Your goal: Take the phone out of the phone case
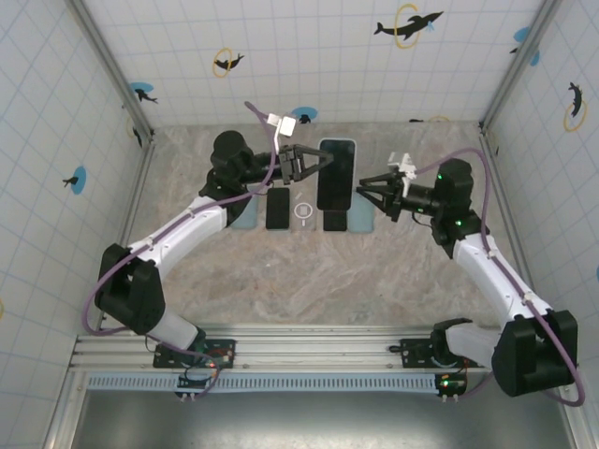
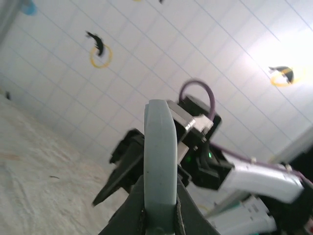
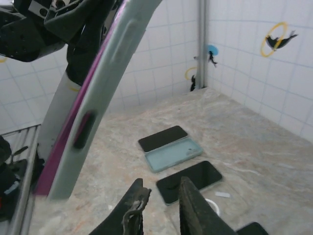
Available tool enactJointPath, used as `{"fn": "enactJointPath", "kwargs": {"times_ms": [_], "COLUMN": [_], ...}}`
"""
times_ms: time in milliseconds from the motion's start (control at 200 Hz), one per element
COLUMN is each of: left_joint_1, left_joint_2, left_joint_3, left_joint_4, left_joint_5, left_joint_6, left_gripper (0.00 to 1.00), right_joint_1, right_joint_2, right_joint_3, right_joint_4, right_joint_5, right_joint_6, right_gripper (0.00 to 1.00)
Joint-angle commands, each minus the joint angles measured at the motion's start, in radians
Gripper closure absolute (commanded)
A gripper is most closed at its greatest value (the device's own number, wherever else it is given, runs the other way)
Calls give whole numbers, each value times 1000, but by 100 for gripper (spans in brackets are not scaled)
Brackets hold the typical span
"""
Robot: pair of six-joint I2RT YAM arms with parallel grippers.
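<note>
Down on the marbled table (image 1: 281,271), noted a black phone (image 3: 163,138) just beside a spare pale-blue case (image 3: 173,154), a second black phone (image 3: 190,181) and a white ring (image 1: 304,210), all lying low under the raised work. Found the left gripper (image 1: 323,162) pinched shut on the left edge of the phone case (image 2: 160,147), with the phone (image 1: 337,173) inside it and clear of the table, and the right gripper (image 3: 161,208) just beside the opposite edge, fingers slightly apart, holding nothing. Saw the long axis run from the near side toward the back wall in the top view, screen up, the case's side edge turned to the right gripper.
</note>
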Motion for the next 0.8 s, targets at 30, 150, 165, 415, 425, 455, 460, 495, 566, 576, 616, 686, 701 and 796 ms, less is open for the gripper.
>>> {"fn": "enactJointPath", "kwargs": {"times_ms": [30, 150, 165, 415, 425, 455, 460, 495, 566, 576, 616, 686, 701, 796], "left_joint_1": [6, -7, -10, -48, -49, -52, -53, -52, -54, -54, -54, -54, -54, -54], "left_joint_2": [-61, -72, -72, -72, -73, -70, -70, -70, -68, -67, -68, -69, -70, -72], "left_joint_3": [-48, -96, -101, -116, -117, -119, -119, -119, -119, -117, -117, -122, -123, -129], "left_joint_4": [71, 166, 177, 244, 248, 257, 258, 263, 280, 280, 279, 277, 277, 281], "left_joint_5": [-223, -304, -312, -348, -349, -348, -348, -348, -340, -339, -335, -330, -330, -331], "left_joint_6": [-119, -256, -269, -341, -342, -344, -345, -350, -357, -358, -357, -354, -354, -351], "left_gripper": [100, 100, 100, 100, 100, 100, 100, 100, 100, 100, 100, 100, 100, 100], "right_joint_1": [-15, 2, 6, 61, 63, 64, 65, 64, 64, 64, 60, 53, 52, 47], "right_joint_2": [-45, -52, -52, -21, -20, -15, -14, -11, -8, -8, -9, -11, -11, -6], "right_joint_3": [-121, -187, -197, -233, -232, -233, -232, -232, -234, -234, -235, -237, -238, -242], "right_joint_4": [471, 589, 614, 714, 714, 714, 714, 713, 715, 715, 714, 736, 745, 797], "right_joint_5": [1, 60, 65, 123, 123, 122, 122, 123, 128, 129, 132, 137, 137, 135], "right_joint_6": [496, 664, 687, 779, 780, 781, 781, 783, 784, 785, 785, 800, 807, 851], "right_gripper": [65, 62, 61, 62, 62, 63, 63, 64, 65, 65, 65, 66, 66, 67]}}
